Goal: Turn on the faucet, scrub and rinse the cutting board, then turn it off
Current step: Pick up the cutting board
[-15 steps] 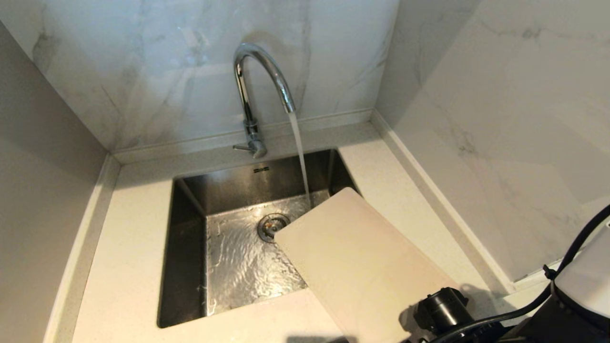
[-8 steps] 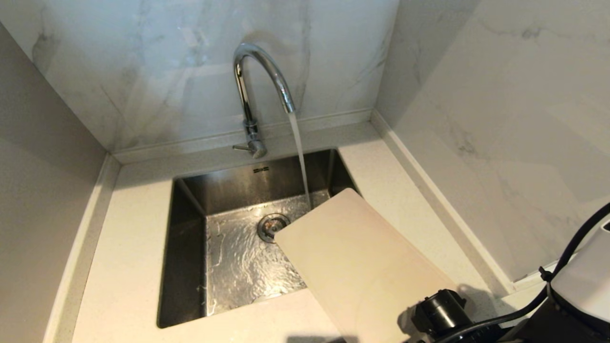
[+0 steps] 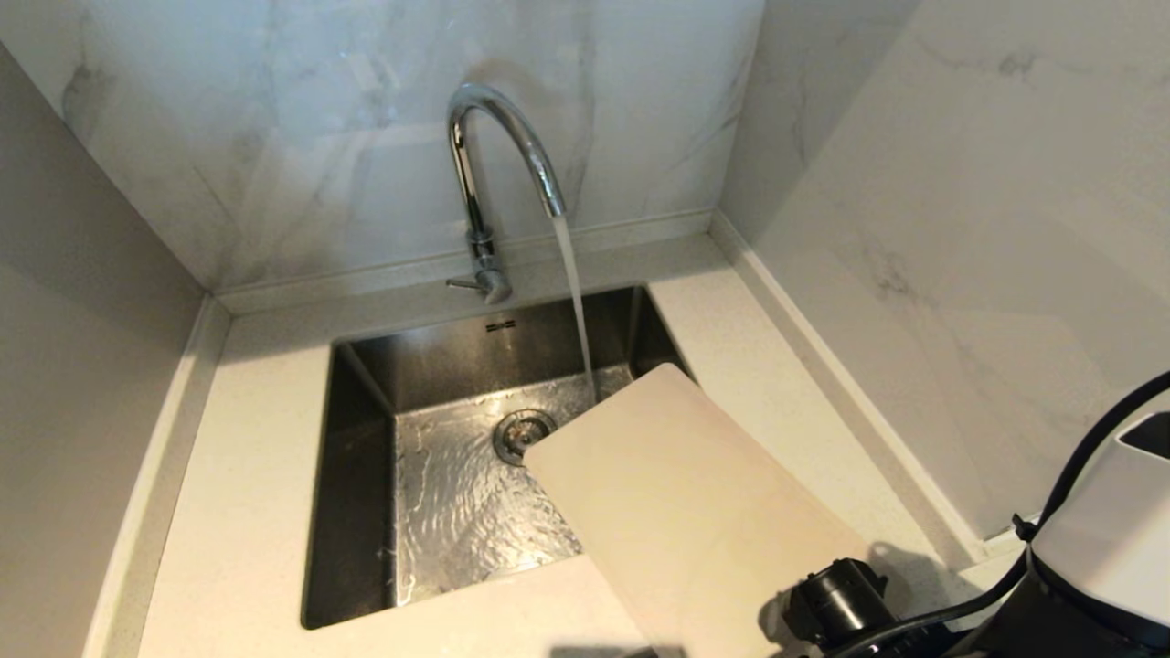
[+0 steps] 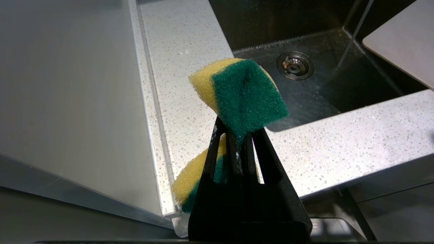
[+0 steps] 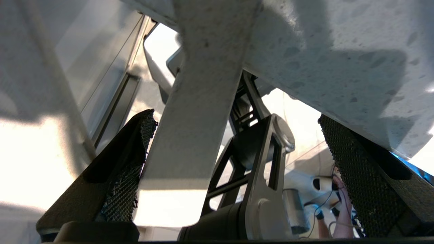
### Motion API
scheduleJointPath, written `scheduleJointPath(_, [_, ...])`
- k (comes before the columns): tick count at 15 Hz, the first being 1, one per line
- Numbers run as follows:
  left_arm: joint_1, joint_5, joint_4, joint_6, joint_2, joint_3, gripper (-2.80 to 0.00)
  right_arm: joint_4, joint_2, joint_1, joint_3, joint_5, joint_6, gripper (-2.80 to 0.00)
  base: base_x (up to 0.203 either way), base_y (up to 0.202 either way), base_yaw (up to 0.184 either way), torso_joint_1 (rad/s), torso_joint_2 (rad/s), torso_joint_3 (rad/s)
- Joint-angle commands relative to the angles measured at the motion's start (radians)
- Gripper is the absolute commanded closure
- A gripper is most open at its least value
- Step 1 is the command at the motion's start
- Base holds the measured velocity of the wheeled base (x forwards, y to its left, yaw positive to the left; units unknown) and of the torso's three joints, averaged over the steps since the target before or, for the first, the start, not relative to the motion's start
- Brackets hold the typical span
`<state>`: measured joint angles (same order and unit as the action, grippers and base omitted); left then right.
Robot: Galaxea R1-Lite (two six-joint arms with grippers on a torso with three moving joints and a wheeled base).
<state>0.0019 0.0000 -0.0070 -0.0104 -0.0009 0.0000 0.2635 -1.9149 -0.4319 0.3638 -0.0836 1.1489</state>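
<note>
We list a pale speckled countertop [image 3: 238,512], set into a corner of marble walls [image 3: 302,137]. Let into it, a steel sink [image 3: 366,512], its floor wet and rippling, a drain [image 3: 523,432] near the middle. The cutting board [image 3: 676,512] lies slanted across the sink's near right corner, one end over the basin, the other on the counter. Behind the sink stands the faucet [image 3: 503,137], water running from its spout. Our right gripper [image 5: 230,159] sits under the counter's edge, fingers spread wide, holding nothing. Our left gripper [image 4: 237,135] is clamped on a yellow-green sponge [image 4: 240,95], just before the counter.
</note>
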Motion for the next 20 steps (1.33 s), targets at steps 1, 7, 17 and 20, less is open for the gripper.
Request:
scheduleJointPath(1, [0.000, 0.000, -0.001, 0.000, -0.001, 0.000, 0.00, 0.013, -0.035, -0.007, 0.000, -0.029, 0.006, -2.80, 0.000, 0.000, 0.000, 0.000, 0.00, 0.000])
scheduleJointPath(7, [0.001, 0.000, 0.000, 0.000, -0.001, 0.000, 0.00, 0.066, -0.055, -0.013, -0.014, -0.061, 0.008, -2.80, 0.000, 0.000, 0.000, 0.000, 0.00, 0.000])
scheduleJointPath(17, [0.001, 0.000, -0.001, 0.000, -0.001, 0.000, 0.00, 0.098, -0.090, -0.013, -0.013, -0.102, 0.012, -2.80, 0.000, 0.000, 0.000, 0.000, 0.00, 0.000])
scheduleJointPath(20, [0.000, 0.000, 0.001, 0.000, -0.001, 0.000, 0.00, 0.098, -0.092, -0.013, -0.011, -0.102, 0.012, -2.80, 0.000, 0.000, 0.000, 0.000, 0.00, 0.000])
